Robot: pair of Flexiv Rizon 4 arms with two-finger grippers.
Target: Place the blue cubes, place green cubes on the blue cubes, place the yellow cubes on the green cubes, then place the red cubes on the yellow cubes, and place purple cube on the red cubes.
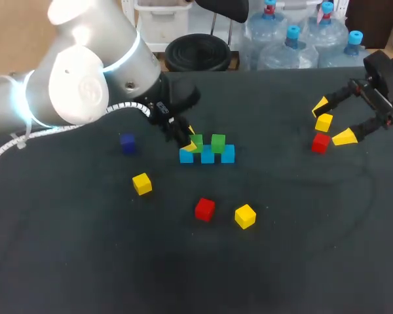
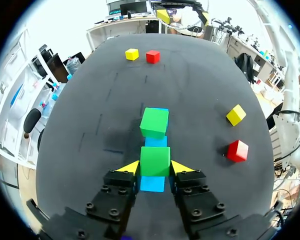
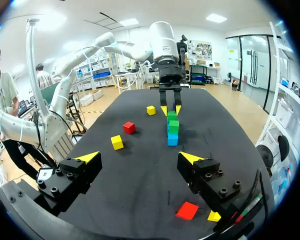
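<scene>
Three blue cubes (image 1: pixel 207 156) stand in a row at mid-table. One green cube (image 1: pixel 218 142) rests across the middle and right blue ones. My left gripper (image 1: pixel 190 141) is shut on a second green cube (image 2: pixel 155 161), held level on top of the left and middle blue cubes (image 2: pixel 153 183). Whether its weight is down on them I cannot tell. My right gripper (image 1: pixel 333 122) stands open at the far right over a yellow cube (image 1: pixel 323 122), with a red cube (image 1: pixel 320 142) beside it. A purple cube (image 1: pixel 127 142) lies to the left.
Loose cubes lie in front of the row: a yellow cube (image 1: pixel 142 184) at the left, a red cube (image 1: pixel 204 209) and another yellow cube (image 1: pixel 245 216) nearer the middle. The dark table (image 1: pixel 301 248) has open room at the front and right.
</scene>
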